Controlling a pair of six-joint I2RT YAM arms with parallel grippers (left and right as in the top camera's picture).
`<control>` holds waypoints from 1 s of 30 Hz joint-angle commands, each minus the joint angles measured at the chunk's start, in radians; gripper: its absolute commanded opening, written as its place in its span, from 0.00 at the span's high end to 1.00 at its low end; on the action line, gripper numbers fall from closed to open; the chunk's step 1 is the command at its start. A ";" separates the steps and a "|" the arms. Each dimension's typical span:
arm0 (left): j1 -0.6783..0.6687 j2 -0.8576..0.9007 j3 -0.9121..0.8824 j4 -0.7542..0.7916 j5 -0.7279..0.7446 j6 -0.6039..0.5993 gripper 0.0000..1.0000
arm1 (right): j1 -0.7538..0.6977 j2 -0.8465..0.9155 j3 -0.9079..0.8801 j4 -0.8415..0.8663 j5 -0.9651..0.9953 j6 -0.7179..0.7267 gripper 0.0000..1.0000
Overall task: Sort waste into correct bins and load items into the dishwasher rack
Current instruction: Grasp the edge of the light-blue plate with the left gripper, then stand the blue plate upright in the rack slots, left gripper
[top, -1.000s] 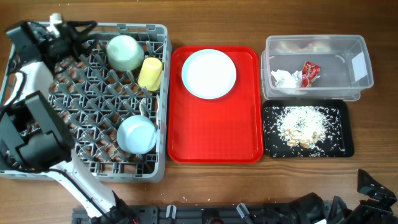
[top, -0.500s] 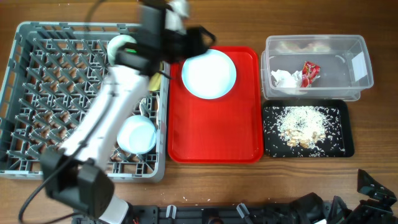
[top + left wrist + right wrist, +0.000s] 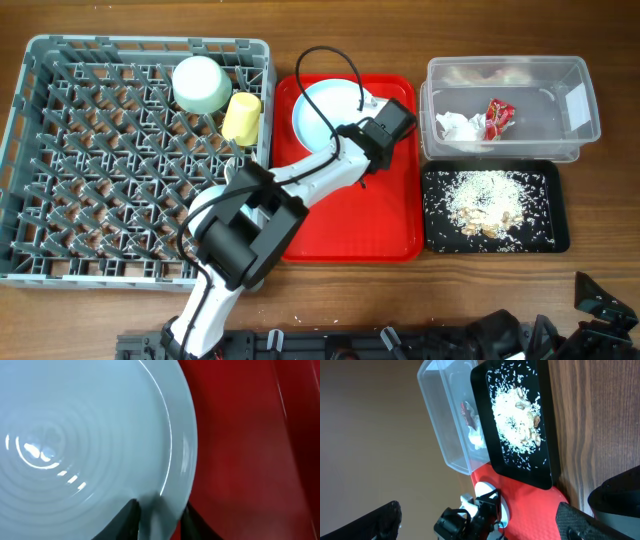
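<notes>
The pale blue plate [image 3: 322, 115] lies at the back of the red tray [image 3: 350, 220]. My left gripper [image 3: 385, 128] is at the plate's right rim. In the left wrist view the plate [image 3: 90, 435] fills the frame and the closing left gripper [image 3: 160, 520] straddles its rim, one finger over the plate and one over the tray. The green bowl [image 3: 200, 83] and yellow cup [image 3: 241, 117] sit in the grey dishwasher rack [image 3: 100, 200]. The blue bowl is hidden under my left arm. My right gripper [image 3: 477, 506] is open and empty. Fork and spoon are out of view.
The clear tub [image 3: 575, 130] at the back right holds a white napkin [image 3: 458, 126] and a red wrapper [image 3: 498, 115]. The black tray [image 3: 555, 235] in front of it holds rice scraps [image 3: 485, 200]. Both also show in the right wrist view [image 3: 440, 420], [image 3: 547, 455].
My left arm has swung from the rack's far left corner across the rack to the plate on the red tray. The right arm has not moved.
</notes>
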 commanded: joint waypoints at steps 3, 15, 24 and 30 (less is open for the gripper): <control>0.003 0.024 -0.006 -0.005 -0.012 0.002 0.96 | -0.002 -0.006 0.002 0.002 0.011 0.006 0.00; 0.330 -0.943 0.077 -0.587 0.477 0.087 0.96 | -0.002 -0.006 0.002 0.002 0.011 0.006 0.00; 1.104 -0.558 0.076 -1.080 1.182 0.682 0.96 | -0.002 -0.006 0.002 0.002 0.010 0.007 0.00; 1.152 -0.336 0.076 -0.909 1.260 0.669 0.96 | -0.002 -0.006 0.002 0.002 0.011 0.007 0.00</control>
